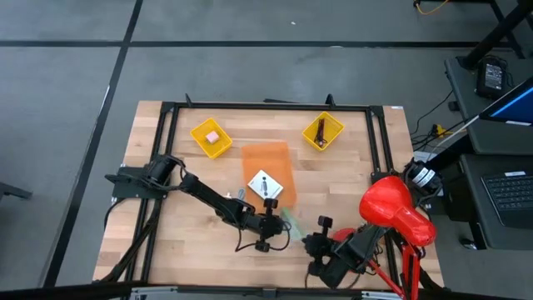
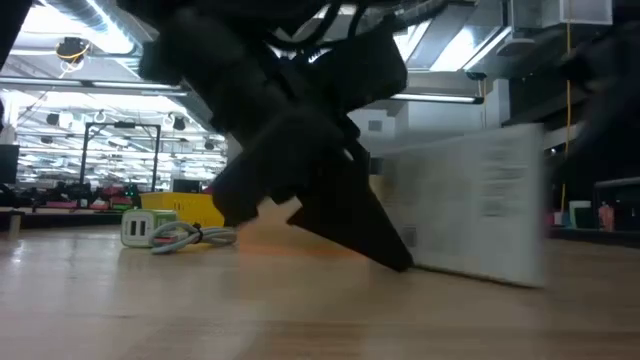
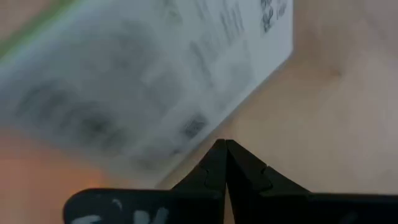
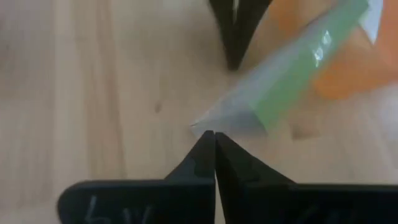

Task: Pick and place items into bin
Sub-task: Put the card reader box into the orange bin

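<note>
1. Left hand [image 1: 279,223], lower centre of the high view: fingers pinched fully together, nothing between them, tips low over the tabletop [image 1: 196,250].
2. Just right of that hand, lower centre of the high view: a flat white-and-green box [image 1: 293,222] with printed sides, standing on its edge on the wood. In the left wrist view the same box [image 3: 155,74] fills the upper left, its near edge just beyond the closed tips, not touching as far as can be told.
3. Long axis of the box running diagonally, from lower left to upper right in the right wrist view [image 4: 292,68]; its pointed corner just ahead of the right hand's tips.
4. Right hand [image 1: 310,244], lower right of centre in the high view: likewise pressed closed and empty, aimed at the box from the opposite side.
5. Box thus sits between the two hands, left hand judged slightly nearer; either would need to spread its fingers across the short axis before any grasp.
6. Upper part of the high view: two yellow bins, left yellow bin [image 1: 211,137] and right yellow bin [image 1: 323,132], well apart from the box, beyond an orange sheet [image 1: 265,160].
</note>
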